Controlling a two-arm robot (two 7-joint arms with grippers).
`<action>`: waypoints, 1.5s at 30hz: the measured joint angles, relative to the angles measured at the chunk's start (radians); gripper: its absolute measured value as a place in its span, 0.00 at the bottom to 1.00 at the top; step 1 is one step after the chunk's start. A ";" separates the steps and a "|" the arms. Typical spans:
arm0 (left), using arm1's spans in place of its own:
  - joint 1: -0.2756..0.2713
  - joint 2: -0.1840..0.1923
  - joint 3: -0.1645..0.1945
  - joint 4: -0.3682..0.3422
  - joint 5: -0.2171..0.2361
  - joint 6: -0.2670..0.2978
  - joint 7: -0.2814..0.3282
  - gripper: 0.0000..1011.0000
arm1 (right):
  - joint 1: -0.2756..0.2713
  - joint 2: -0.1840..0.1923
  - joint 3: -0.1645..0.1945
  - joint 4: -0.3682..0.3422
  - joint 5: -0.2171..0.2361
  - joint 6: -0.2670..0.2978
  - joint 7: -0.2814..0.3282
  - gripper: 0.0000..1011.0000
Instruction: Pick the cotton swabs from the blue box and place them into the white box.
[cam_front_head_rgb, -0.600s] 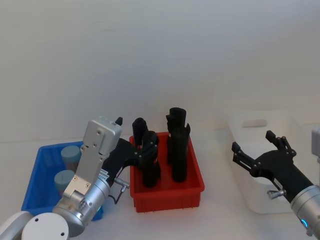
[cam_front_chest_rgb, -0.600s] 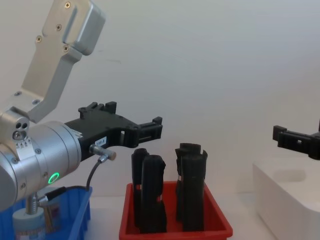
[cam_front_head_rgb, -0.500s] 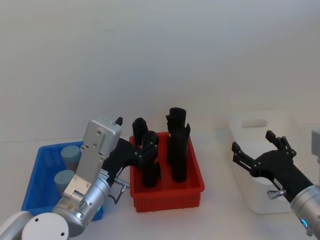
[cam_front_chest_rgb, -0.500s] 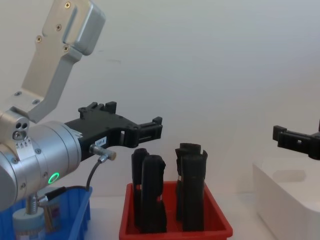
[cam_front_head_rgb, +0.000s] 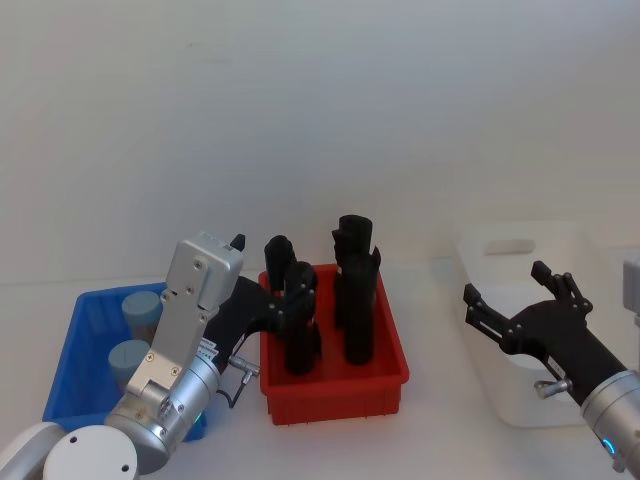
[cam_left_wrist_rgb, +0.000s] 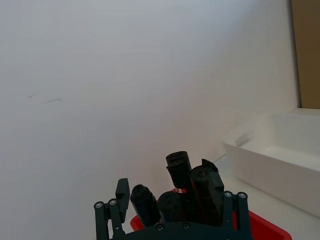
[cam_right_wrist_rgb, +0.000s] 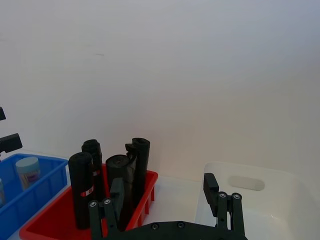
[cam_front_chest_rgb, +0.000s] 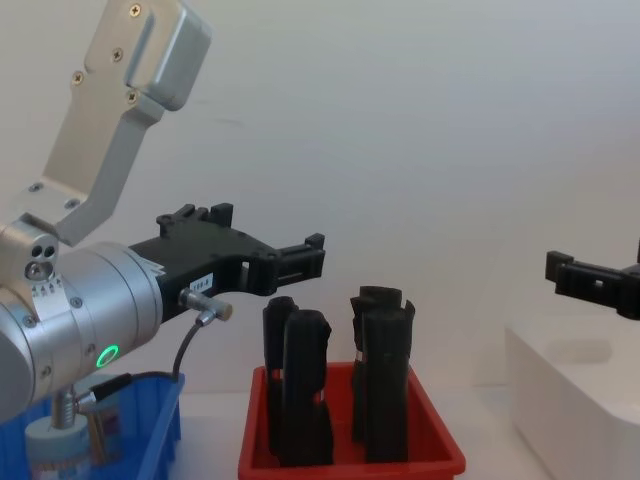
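Observation:
The blue box (cam_front_head_rgb: 72, 352) sits at the left of the table with two cotton swabs tubs (cam_front_head_rgb: 141, 310) (cam_front_head_rgb: 128, 358) in it; one tub also shows in the chest view (cam_front_chest_rgb: 55, 447). The white box (cam_front_head_rgb: 520, 335) stands at the right. My left gripper (cam_front_head_rgb: 290, 305) hangs open in the air beside the blue box, pointing over the red bin, nothing between its fingers (cam_left_wrist_rgb: 122, 189). My right gripper (cam_front_head_rgb: 505, 285) hovers open just in front of the white box, also holding nothing.
A red bin (cam_front_head_rgb: 335, 388) with several tall black upright pieces (cam_front_head_rgb: 352, 290) stands between the two boxes. A white wall closes the scene behind. Bare white table lies in front of the bins.

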 joint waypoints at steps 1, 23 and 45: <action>0.000 0.000 0.000 0.000 0.000 0.000 0.000 0.99 | 0.000 0.000 0.000 0.000 0.000 0.000 0.000 0.99; 0.000 0.000 0.000 0.000 0.000 0.000 0.000 0.99 | 0.000 0.000 0.000 0.000 0.000 0.000 0.000 0.99; 0.000 0.000 0.000 0.000 0.000 0.000 0.000 0.99 | 0.000 0.000 0.000 0.000 0.000 0.000 0.000 0.99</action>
